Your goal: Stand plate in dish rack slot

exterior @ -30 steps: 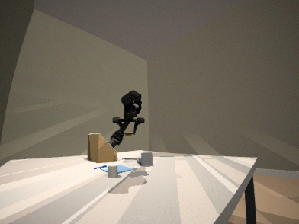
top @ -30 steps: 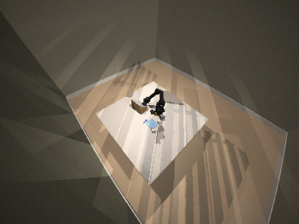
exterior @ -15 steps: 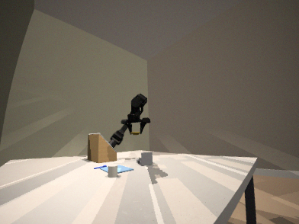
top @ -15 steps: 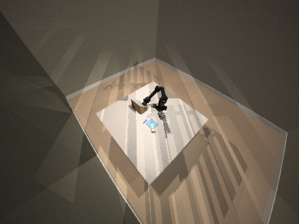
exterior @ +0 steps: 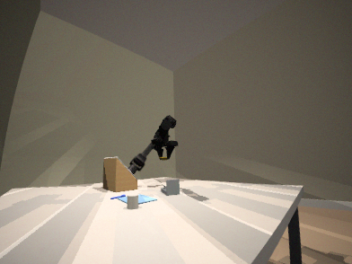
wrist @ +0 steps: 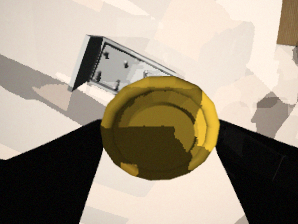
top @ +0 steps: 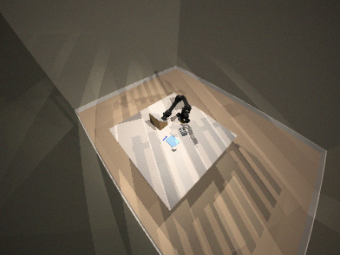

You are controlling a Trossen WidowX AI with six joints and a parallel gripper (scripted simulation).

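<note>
My gripper (wrist: 158, 125) (exterior: 164, 154) (top: 184, 118) is shut on the yellow plate (wrist: 160, 123) (exterior: 164, 157), gripping it by its rim on both sides. It holds the plate high in the air. The grey dish rack (wrist: 109, 66) (exterior: 171, 186) (top: 184, 131) stands on the table below. In the wrist view it lies just behind and to the left of the plate, and its rails show as dark lines. The plate hides part of the rack's near end.
A light blue mat (top: 173, 140) (exterior: 144, 198) lies on the white table (exterior: 202, 224) (top: 173, 178). A small grey cylinder (exterior: 132, 201) (top: 174, 149) stands at the mat's edge. A brown wedge-shaped block (exterior: 118, 175) (top: 158, 121) stands beside the arm's base.
</note>
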